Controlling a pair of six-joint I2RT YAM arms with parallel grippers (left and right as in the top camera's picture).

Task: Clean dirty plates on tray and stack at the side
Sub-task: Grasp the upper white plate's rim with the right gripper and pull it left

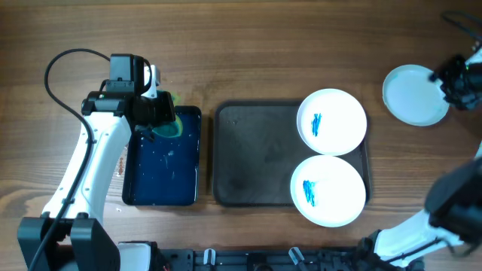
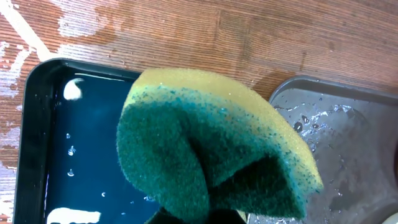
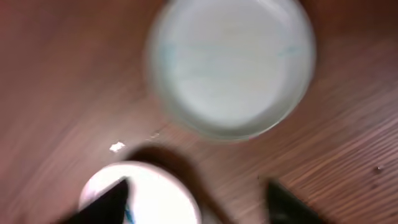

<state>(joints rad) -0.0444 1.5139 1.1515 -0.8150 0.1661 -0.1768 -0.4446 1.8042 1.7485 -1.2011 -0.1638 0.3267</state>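
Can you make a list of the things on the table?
smeared plates: two round white plates with blue scribbles, on the tray's right half
tray: large dark brown-grey rectangular tray
third plate: round white plate on the wood, right of the tray
basin: dark blue glossy basin, left of the tray
left gripper: shut on folded yellow-green sponge
right gripper: open, beside third plate

The left arm (image 1: 79, 165) has white links, black joints and a looping black cable (image 1: 50, 66); the right arm (image 1: 456, 207) also has white links and black joints.

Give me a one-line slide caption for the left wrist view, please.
Folded green-and-yellow sponge held over the wet blue basin, the water-beaded tray alongside.
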